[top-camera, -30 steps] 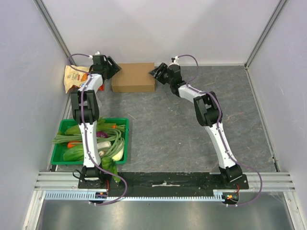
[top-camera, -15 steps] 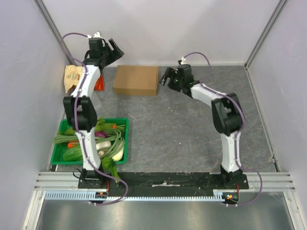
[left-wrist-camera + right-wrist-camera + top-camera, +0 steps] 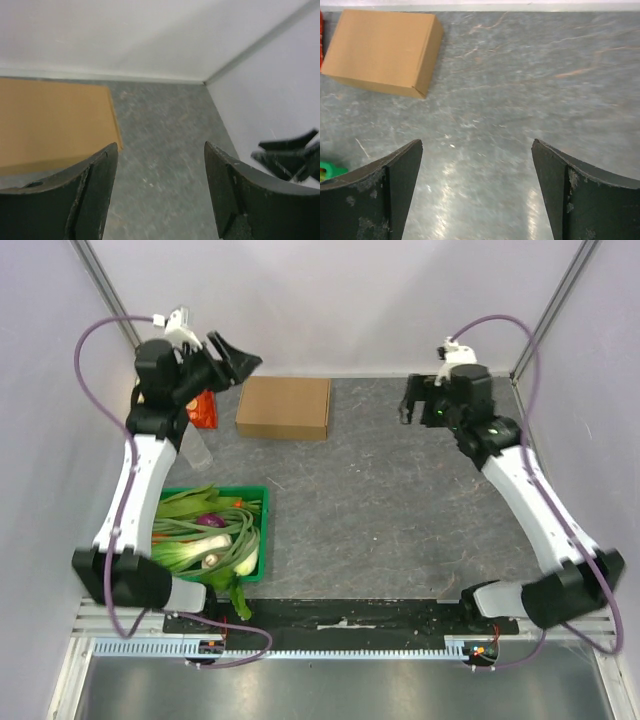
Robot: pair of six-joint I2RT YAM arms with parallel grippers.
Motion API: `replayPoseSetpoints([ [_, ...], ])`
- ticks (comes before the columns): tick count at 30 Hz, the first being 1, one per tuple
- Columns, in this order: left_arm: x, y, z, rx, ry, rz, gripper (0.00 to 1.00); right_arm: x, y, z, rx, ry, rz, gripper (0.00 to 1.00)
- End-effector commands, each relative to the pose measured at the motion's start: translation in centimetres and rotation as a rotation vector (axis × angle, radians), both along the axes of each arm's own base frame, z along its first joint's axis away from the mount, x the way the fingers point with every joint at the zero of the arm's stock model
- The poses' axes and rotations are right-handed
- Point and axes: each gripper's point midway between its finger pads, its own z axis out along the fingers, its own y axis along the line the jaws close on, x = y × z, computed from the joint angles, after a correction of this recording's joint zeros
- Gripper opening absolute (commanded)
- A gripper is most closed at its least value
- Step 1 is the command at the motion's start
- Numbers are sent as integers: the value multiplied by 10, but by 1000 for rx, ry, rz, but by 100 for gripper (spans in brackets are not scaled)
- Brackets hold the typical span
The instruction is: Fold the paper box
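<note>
box: paper box (image 3: 283, 408) lies flat on the worktop (image 3: 400, 500) near the back wall, looks closed up already imo
long axis: runs left-right, parallel w/ the back wall
left jaws: spread apart, nothing in them, raised above the worktop near the box's left end, box lies to their right & lower
right jaws: apart too, empty, box well apart on their left
nearer arm: left, clearly

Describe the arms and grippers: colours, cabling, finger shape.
The left arm and right arm have white link shells with black joints and bases. A purple cable loops along each. The left gripper and right gripper are black with broad curved fingers; the right gripper's fingers look scuffed with pale marks.
</note>
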Motion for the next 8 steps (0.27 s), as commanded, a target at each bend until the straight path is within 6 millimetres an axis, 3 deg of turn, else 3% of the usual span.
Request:
replayPoseSetpoints([
  [1,-112,-21,69,-2,-269,-187,78,-69,-62,75,-224,-138,-79,98],
  [2,-131,-18,75,43,-327,-188,80,-92,-70,100,-207,-201,-88,98],
  [3,-167,-15,98,71,-423,-186,82,-105,-72,115,-192,-242,-85,98],
  [4,-186,-13,105,96,-463,-179,83,-119,-74,131,-171,-288,-75,98],
  [5,-201,-9,114,144,-522,-165,86,-151,-69,162,-125,-414,-7,98],
  [6,-232,-5,131,167,-602,-143,87,-164,-70,176,-98,-478,5,98],
  [7,-243,0,137,179,-625,-115,88,-181,-71,192,-53,-539,6,98],
  [8,-258,4,149,198,-676,-93,92,-212,-76,218,-12,-645,16,98],
])
